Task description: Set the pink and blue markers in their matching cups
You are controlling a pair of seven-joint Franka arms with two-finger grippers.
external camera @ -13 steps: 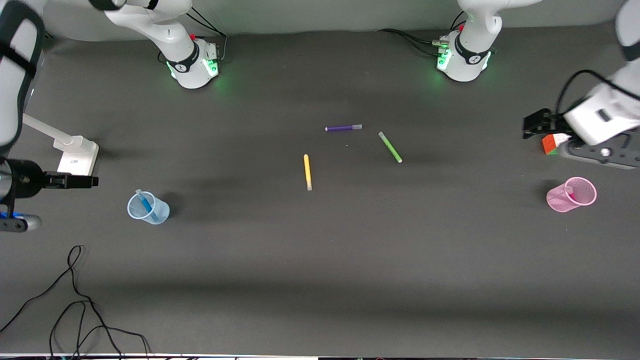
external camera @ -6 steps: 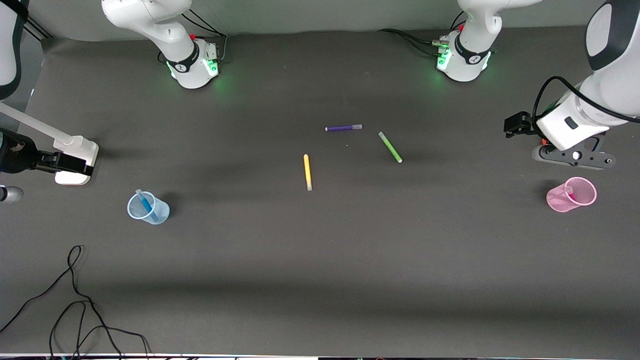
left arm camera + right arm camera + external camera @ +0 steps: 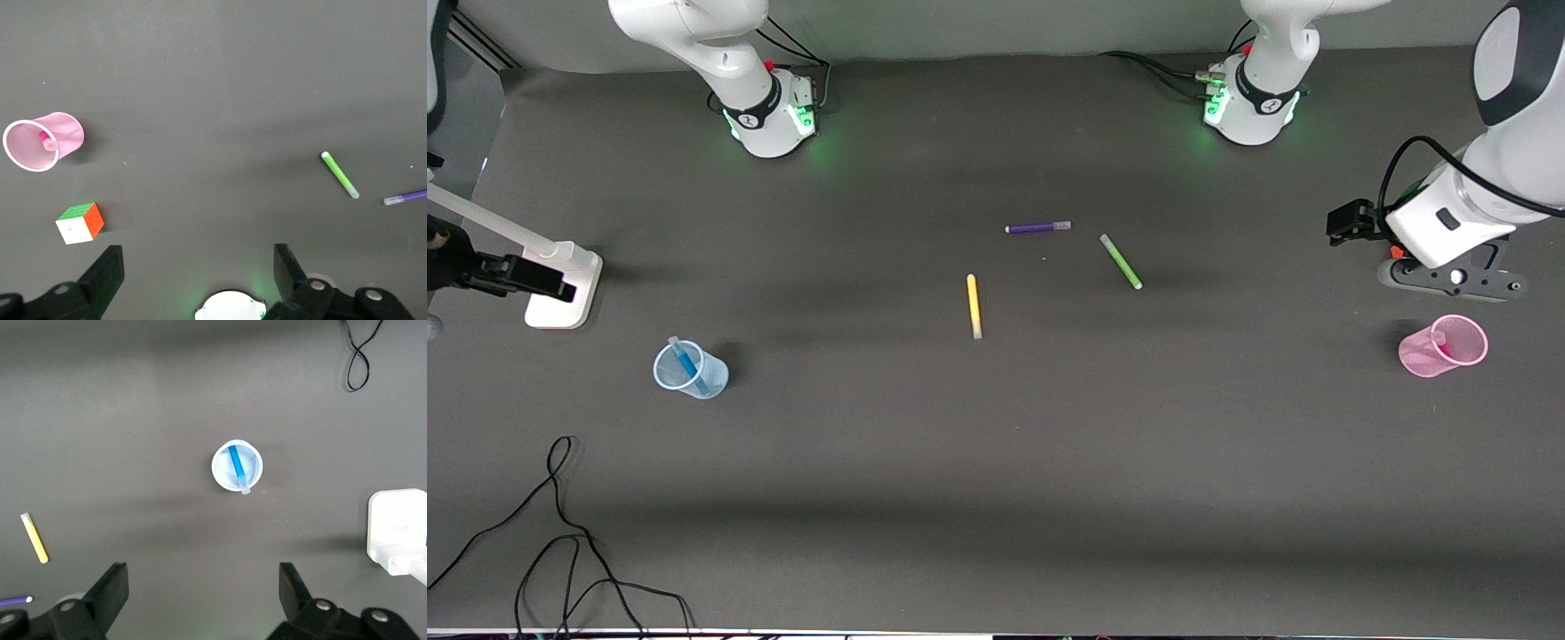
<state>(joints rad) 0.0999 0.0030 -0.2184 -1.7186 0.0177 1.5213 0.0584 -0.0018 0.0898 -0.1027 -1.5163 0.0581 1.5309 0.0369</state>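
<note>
Both markers appear placed; task judged essentially complete, arms pulled clear. Blue marker [image 3: 687,364] standing tilted inside pale blue cup [image 3: 690,370], near the surface edge at the right arm's end. Pink marker [image 3: 46,141] inside pink cup [image 3: 1443,346], near the edge at the left arm's end; only its tip shows at the rim.

Left gripper [image 3: 199,277] held high over the left arm's end of the surface, to the mid-surface side of pink cup and Rubik's cube [image 3: 80,223]; fingers [image 3: 107,270] spread wide, holding nothing. Right gripper [image 3: 203,593] up over the right arm's end, looking down on the blue cup; fingers [image 3: 112,587] likewise apart and empty.

Next move, as judged: none on the task's own things beyond parking the arms. Distractors to be left alone: yellow marker [image 3: 974,306], green marker [image 3: 1120,261] and purple marker [image 3: 1038,228], all lying flat mid-surface, well apart from both cups.

Surface: dark grey matte sheet. White camera stand base [image 3: 562,286] near the edge at the right arm's end; loose black cable [image 3: 560,551] coiled at the corner nearest the front camera on that end. Green status lights at both arm bases. Pale wall along the base edge.
</note>
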